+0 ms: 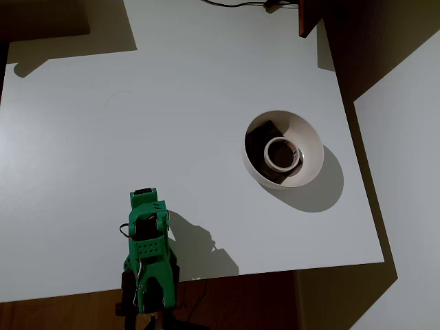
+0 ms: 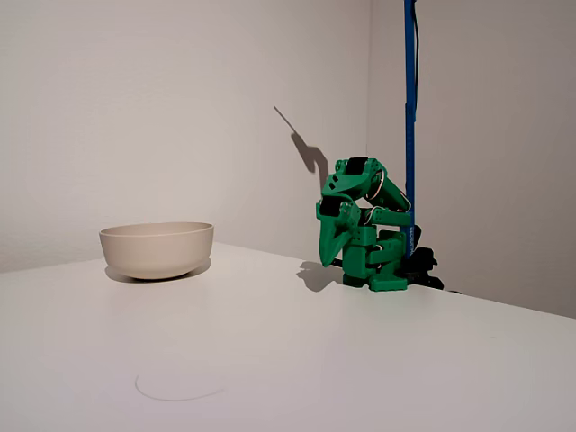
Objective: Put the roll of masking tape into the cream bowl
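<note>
In the overhead view the roll of masking tape (image 1: 282,152) lies flat inside the cream bowl (image 1: 311,141), which stands on the white table (image 1: 137,124) at about three o'clock from the table's middle, near the right edge. The roll rests partly on a dark brown blocky object (image 1: 262,143) that is also in the bowl, toward its ten o'clock side; the tape's open hole faces up, and a reddish print shows on its inner core at the right, too small to read. The green arm (image 1: 148,247) is folded up at about seven o'clock, at the table's near edge, well apart from the bowl. In the fixed view the bowl (image 2: 157,249) sits at the left and the arm (image 2: 364,225) crouches at the right beside a blue pole (image 2: 409,117), its gripper (image 2: 331,254) pointing down just above the tabletop (image 2: 360,360). The jaws are closed, and nothing is seen between them. No readable writing or brand shows anywhere.
</note>
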Motion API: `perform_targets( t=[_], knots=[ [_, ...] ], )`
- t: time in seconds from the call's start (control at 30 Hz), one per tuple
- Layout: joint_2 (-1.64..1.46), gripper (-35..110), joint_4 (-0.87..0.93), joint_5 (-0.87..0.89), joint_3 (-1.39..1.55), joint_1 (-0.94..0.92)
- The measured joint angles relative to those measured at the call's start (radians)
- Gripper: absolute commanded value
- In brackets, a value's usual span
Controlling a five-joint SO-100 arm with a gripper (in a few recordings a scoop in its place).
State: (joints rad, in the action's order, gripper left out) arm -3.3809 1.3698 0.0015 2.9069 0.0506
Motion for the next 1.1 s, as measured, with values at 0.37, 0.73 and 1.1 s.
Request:
perform_targets(
  t=[0.37,0.73,1.1],
  knots=[
    [-0.002,-6,0.006,0.029,0.003,-0.006],
    [-0.002,-6,0.006,0.029,0.003,-0.006],
    [-0.002,-8,0.006,0.029,0.003,-0.006]
  ],
)
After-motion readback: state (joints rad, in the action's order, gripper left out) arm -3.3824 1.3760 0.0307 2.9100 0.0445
